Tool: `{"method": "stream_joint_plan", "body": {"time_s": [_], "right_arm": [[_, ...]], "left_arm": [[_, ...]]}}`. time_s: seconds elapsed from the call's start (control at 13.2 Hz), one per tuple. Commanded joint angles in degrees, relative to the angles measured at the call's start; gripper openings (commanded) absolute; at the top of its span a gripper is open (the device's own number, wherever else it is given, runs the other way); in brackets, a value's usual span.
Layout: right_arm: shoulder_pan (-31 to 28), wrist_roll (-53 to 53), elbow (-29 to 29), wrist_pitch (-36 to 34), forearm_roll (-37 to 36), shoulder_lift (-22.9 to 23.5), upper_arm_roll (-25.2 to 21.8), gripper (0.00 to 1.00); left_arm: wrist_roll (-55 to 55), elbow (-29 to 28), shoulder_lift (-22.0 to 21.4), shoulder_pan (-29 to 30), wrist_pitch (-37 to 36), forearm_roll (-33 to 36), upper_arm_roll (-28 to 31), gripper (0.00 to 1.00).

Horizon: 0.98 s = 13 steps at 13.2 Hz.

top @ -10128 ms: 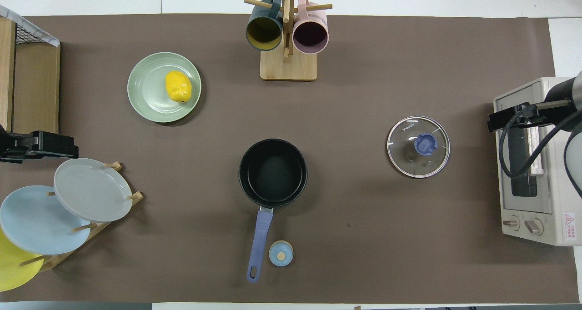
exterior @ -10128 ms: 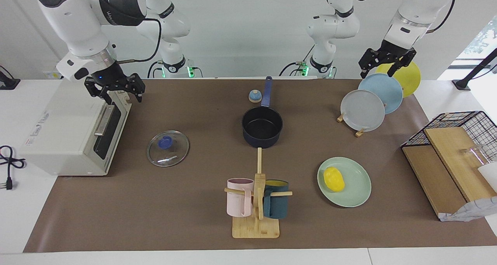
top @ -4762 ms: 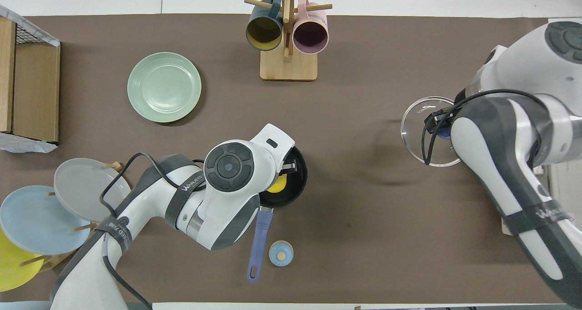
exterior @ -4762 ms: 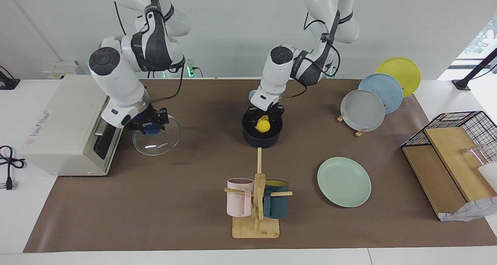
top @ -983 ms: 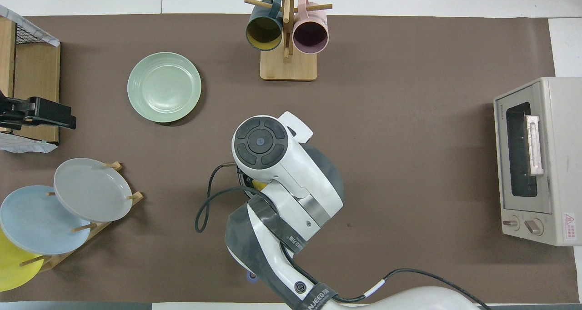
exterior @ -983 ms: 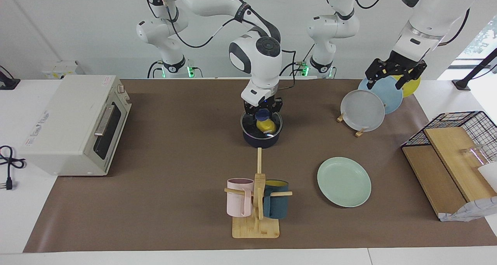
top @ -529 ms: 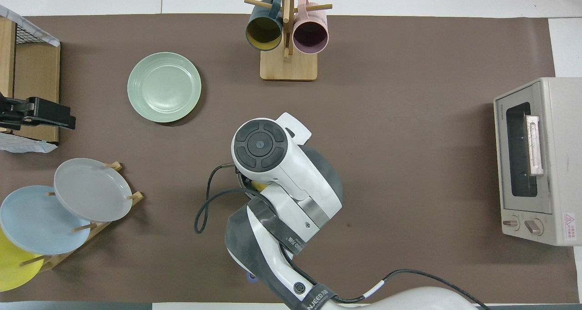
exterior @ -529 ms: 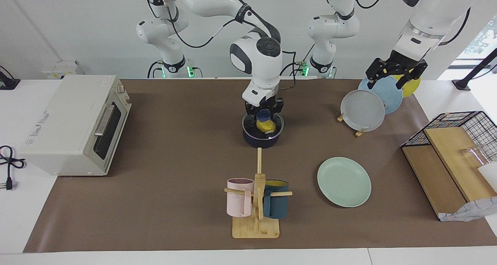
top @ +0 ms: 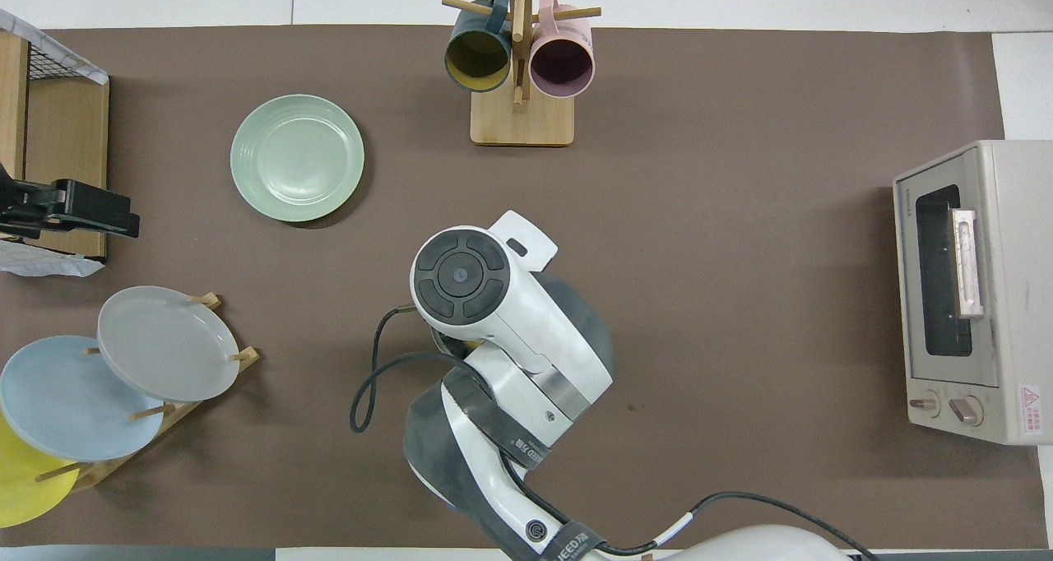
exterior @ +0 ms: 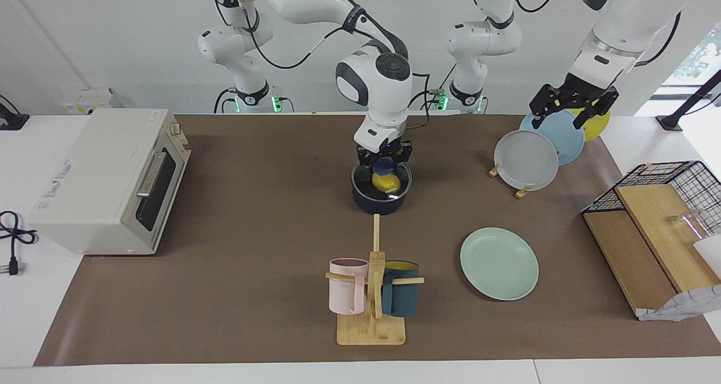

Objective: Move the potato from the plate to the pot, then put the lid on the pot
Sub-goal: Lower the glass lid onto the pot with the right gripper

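The dark navy pot (exterior: pixel 381 204) stands mid-table. The yellow potato (exterior: pixel 386 183) lies inside it, seen through the glass lid (exterior: pixel 365 182). The lid sits on the pot's rim. My right gripper (exterior: pixel 385 163) is directly over the pot, shut on the lid's blue knob. In the overhead view the right arm (top: pixel 494 314) hides the pot and lid. The mint-green plate (exterior: pixel 499 263) (top: pixel 297 157) is empty. My left gripper (exterior: pixel 563 116) (top: pixel 127 215) hangs open and empty near the plate rack and waits.
A rack of grey, blue and yellow plates (exterior: pixel 529 159) stands toward the left arm's end. A mug tree (exterior: pixel 372 294) stands farther from the robots than the pot. A toaster oven (exterior: pixel 107 175) is at the right arm's end, and a wire basket with boards (exterior: pixel 659 226) at the left arm's.
My right gripper has carried the lid from the table toward the left arm's end, onto the pot's rim. The left gripper has barely moved.
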Motion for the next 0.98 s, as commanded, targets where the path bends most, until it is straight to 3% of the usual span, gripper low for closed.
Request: {"method": "stream_joint_plan", "body": {"time_s": [0.0,0.08,0.68,0.91], "right_arm": [[-0.12,-0.07,-2.16,1.88,0.00,-1.09,0.10,0.52],[-0.03,-0.08,-1.90,1.71,-0.43,-1.10,0.10,1.00],[-4.06,-0.78,2.84,-3.99,-0.61,-4.52,-0.51,1.00],[-11.25,-9.27,3.20,-7.59,-0.35,-9.16,-0.42,1.00]], "left_arm": [[0.29,-1.94,-1.97,0.51,-0.69,0.72,-0.51,1.00],[0.29,-2.02,-1.97,0.51,-0.69,0.72,-0.51,1.00],[0.82,-2.90,-2.32,0.68,-0.07,0.64,-0.51,1.00],[0.82,-3.16,-2.41,0.68,-0.16,0.64,-0.51,1.00]]}}
